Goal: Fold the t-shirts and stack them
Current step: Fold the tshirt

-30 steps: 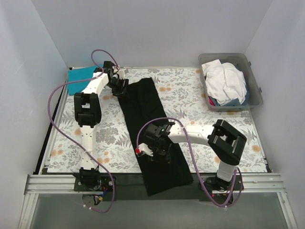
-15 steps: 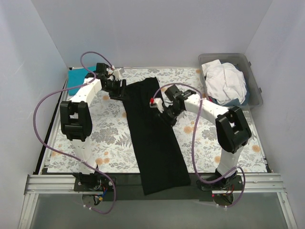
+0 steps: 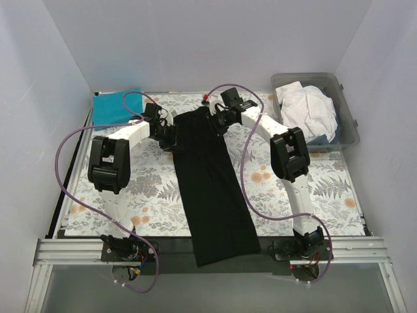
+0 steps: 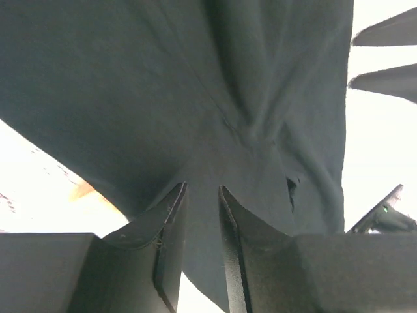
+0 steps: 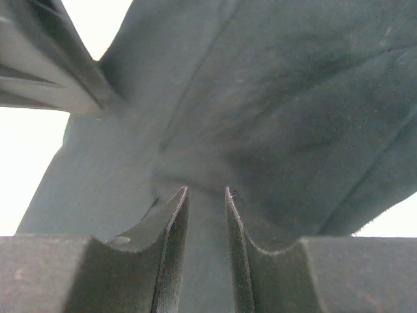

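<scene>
Black t-shirt (image 3: 212, 189) is laid out as a long narrow strip down the middle of the floral table cloth (image 3: 313, 189). Long axis runs from far side to near edge, near end slanted slightly right and carried past the table front between the arm bases. Far end is not yet held: left gripper (image 3: 171, 135) is over the left edge near it, right gripper (image 3: 214, 125) over the right edge, the two near each other. In both wrist views fingers (image 4: 171, 241) are seen slightly open above dark cloth, which fans away from the tips. Teal-blue t-shirt (image 3: 117, 104) is lying at the far-left corner, white t-shirt (image 3: 306, 111) heaped in the grey tub (image 3: 348, 124). Next move is judged a grip and pull of the shirt toward the far side to straighten it: most cloth lies base-ward of the fingers, neither arm is nearer, so both must be drawn along the strip together
</scene>
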Motion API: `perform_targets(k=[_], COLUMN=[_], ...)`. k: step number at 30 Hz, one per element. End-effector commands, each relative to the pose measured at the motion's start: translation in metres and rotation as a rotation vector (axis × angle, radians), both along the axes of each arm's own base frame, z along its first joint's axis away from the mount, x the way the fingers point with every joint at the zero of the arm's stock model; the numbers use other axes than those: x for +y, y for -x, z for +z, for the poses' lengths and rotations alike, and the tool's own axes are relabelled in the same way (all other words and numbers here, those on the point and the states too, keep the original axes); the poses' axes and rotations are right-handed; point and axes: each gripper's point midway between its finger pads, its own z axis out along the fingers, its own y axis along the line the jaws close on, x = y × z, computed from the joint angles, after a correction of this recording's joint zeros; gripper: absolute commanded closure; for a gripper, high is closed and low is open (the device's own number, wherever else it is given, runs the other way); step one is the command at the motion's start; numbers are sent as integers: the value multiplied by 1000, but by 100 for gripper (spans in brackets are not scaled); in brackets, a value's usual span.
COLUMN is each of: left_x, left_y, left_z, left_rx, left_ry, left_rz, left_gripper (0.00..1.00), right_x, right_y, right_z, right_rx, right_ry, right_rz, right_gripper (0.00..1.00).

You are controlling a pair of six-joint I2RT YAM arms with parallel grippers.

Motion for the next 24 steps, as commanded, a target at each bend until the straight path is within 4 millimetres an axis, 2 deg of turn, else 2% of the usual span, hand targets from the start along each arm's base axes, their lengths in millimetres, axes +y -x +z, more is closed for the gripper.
perform_targets(k=[1, 3, 4, 6, 8, 12, 13, 15, 16, 17, 18, 19, 20, 24], left_x=[7, 9, 11, 15, 17, 24, 23, 24, 24, 23, 23, 22, 22, 18], left_y=[-22, -28, -29, -36, -39, -62, -76, -88, -90, -110, -116, -121, -133, -146], left_z=[-7, -11, -21, -25, -36, -43, -44, -42, -62, -45, -47, -57, -48, -45], left_rx=[-32, -38, -19, -19, -4, -29, -46, -46, -7, -50, -49, -38, -69, -98], left_ry=[-50, -74, -89, -117, -140, -161, -158, -143, -149, -146, -134, -126, -122, -95], left_rz=[34, 22, 24, 24, 22, 33, 35, 9, -6, -13, -19, -28, -25, -17], left_gripper=[76, 78, 78, 79, 80, 80, 80, 80, 80, 80, 79, 78, 77, 74], right_x=[17, 15, 13, 9, 0, -23, -31, -39, -40, -42, -45, -44, -46, -52], right_y=[-16, -23, -29, -35, -45, -66, -76, -88, -94, -97, -101, -109, -113, -140], right_z=[1, -16, -20, -32, -44, -55, -54, -56, -54, -58, -57, -52, -51, -35], right_rx=[2, 17, 10, 53, 89, 139, 133, 131, 119, 118, 110, 87, 76, -6], right_ry=[-53, -36, -34, -35, -30, -45, -58, -71, -79, -77, -81, -93, -99, -149], right_rz=[-43, -74, -95, -142, -207, -318, -346, -382, -390, -397, -401, -403, -408, -414], right_gripper=[64, 64, 65, 65, 65, 65, 65, 65, 65, 65, 64, 63, 63, 61])
